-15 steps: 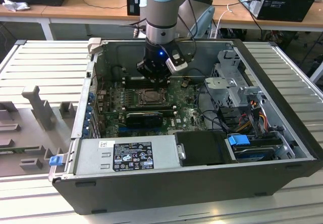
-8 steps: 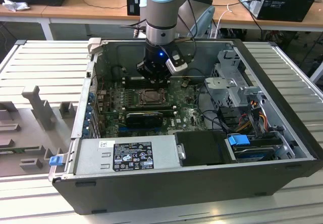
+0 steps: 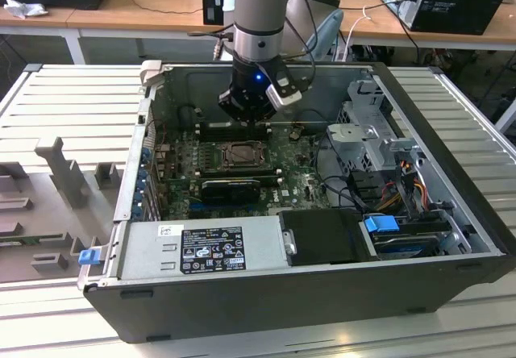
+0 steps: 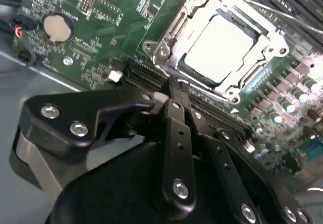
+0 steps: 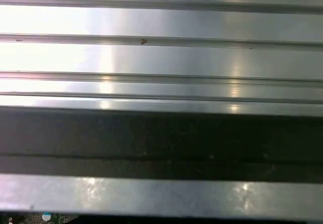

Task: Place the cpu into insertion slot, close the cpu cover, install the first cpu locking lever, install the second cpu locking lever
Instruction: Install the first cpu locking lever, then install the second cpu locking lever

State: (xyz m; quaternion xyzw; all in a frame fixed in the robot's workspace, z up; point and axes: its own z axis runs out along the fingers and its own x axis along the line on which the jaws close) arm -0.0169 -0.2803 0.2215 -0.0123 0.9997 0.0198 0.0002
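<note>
Gripper (image 4: 174,90): fingers pressed together, holding nothing, tips just above the board
Cpu (image 4: 218,48): at one o'clock of the tips, seated in the insertion slot (image 4: 194,75), cpu cover (image 4: 174,30) down
Risk: a low sweep could scrape the black connector slot (image 4: 144,76) under the tips

Silver cpu (image 4: 218,46) lies flat in insertion slot (image 4: 187,71), cpu cover (image 4: 170,32) closed.
</note>
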